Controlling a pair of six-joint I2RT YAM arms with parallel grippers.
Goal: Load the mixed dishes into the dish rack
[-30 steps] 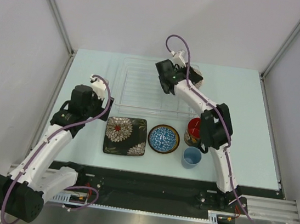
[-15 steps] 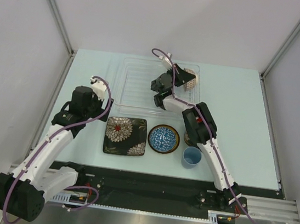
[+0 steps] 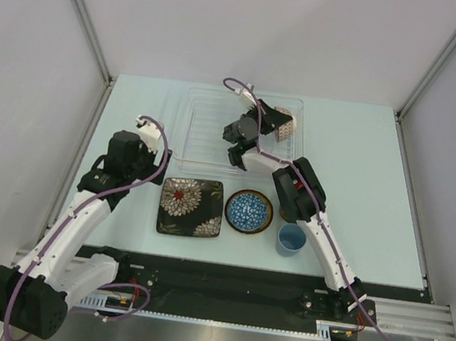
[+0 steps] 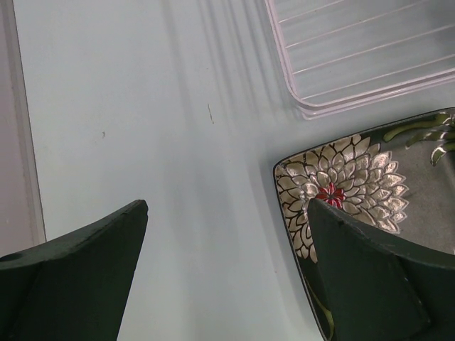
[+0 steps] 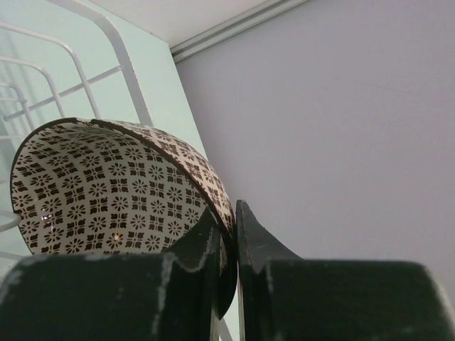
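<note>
My right gripper (image 3: 272,128) is shut on the rim of the beige patterned bowl (image 3: 285,122) and holds it tilted on edge over the far right of the clear dish rack (image 3: 204,129). In the right wrist view the bowl (image 5: 106,188) fills the left side, with its rim pinched by the gripper (image 5: 227,217). My left gripper (image 3: 151,157) is open and empty, well above the table left of the black square floral plate (image 3: 190,206). The plate (image 4: 355,192) and a rack corner (image 4: 355,64) show in the left wrist view, with the gripper (image 4: 227,209) beside the plate. The blue patterned bowl (image 3: 249,211) and the small light-blue cup (image 3: 291,239) stand in front of the rack. The mug and the saucer are hidden.
My right arm's elbow (image 3: 295,186) hangs over the spot right of the blue bowl. Grey walls and metal rails (image 3: 83,25) close in the table on three sides. The rack ribs (image 5: 71,64) show behind the held bowl.
My right arm has folded back and turned its wrist, tipping the beige bowl on edge over the rack; its elbow now covers the red-inside mug. The left arm has barely moved.
</note>
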